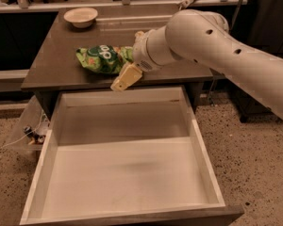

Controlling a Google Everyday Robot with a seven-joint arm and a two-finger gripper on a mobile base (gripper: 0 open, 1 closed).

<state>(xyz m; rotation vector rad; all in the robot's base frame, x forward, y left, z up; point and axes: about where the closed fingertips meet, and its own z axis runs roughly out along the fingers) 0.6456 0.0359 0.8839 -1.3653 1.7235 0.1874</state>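
A green chip bag (103, 59) lies on the dark tabletop (56, 46), near its front edge. My gripper (124, 78) hangs at that front edge, just right of and below the bag, over the back of the open drawer (122, 173). It is closest to the bag's right end, and whether it touches the bag cannot be made out. The thick white arm (217, 41) comes in from the right and hides part of the tabletop. The drawer is pulled far out and nothing lies in it.
A pale bowl (80, 16) stands at the table's back left corner. A clear bag with small items (32, 131) hangs at the drawer's left side. Speckled floor (254, 173) lies to the right, and chairs and a rail stand behind the table.
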